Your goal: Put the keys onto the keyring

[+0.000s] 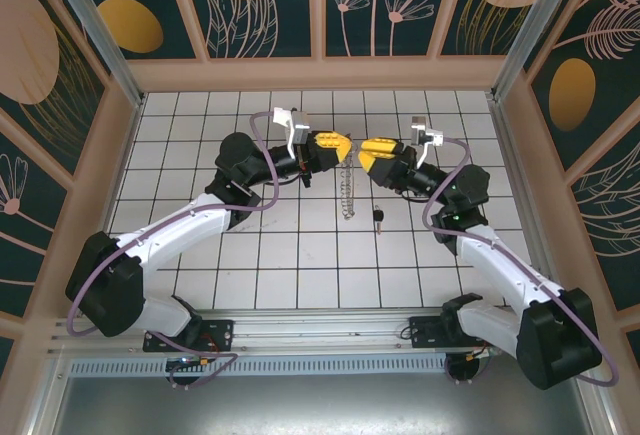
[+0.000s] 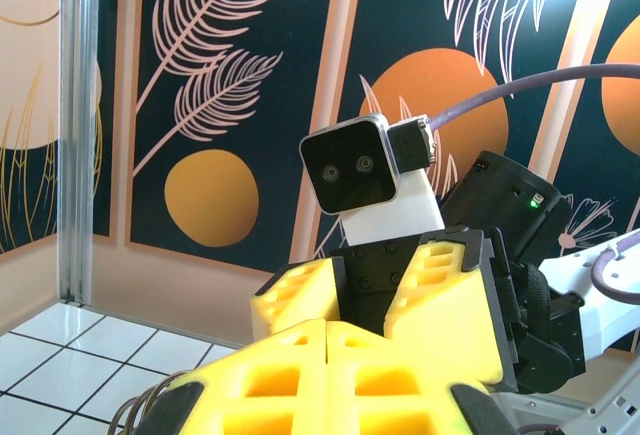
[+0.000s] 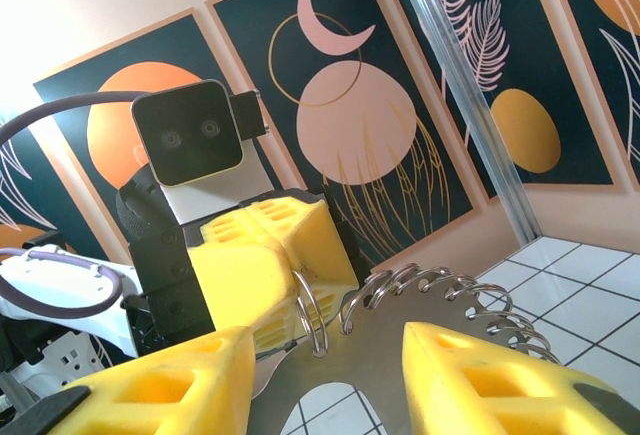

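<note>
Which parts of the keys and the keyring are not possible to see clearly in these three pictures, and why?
- Top view: the small key with a black rounded head is too small to show its hole or blade detail.
- Top view: the upper part of the floppy silvery keyring is hidden under the left gripper.
- Left wrist view: the keyring is cut off by the bottom edge.

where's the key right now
In the top view the key lies on the tiled table, just right of the keyring and a little below the right hand in that picture.
</note>
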Tool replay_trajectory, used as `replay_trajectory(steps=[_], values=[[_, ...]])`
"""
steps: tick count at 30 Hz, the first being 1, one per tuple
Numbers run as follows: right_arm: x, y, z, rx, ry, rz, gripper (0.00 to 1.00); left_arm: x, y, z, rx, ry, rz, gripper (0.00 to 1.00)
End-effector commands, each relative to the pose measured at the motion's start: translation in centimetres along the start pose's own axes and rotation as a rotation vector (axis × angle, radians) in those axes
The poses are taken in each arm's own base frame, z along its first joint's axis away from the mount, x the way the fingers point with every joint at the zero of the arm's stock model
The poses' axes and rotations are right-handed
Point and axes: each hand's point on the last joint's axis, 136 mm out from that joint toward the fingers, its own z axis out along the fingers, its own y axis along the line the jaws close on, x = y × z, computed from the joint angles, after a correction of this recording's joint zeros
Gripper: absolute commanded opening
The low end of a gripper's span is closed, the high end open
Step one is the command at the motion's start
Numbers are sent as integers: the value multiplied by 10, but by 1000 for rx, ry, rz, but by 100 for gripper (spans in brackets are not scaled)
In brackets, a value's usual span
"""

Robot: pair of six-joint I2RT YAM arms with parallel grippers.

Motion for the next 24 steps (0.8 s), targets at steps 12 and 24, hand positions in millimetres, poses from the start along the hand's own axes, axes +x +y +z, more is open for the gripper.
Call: replay_trajectory(steps=[12, 24], values=[[-19, 20, 13, -87, -32, -73, 35, -16, -11, 3, 45, -54, 32, 0], [-12, 23, 15, -106, -5, -67, 9, -17, -10, 3, 45, -59, 33, 0]])
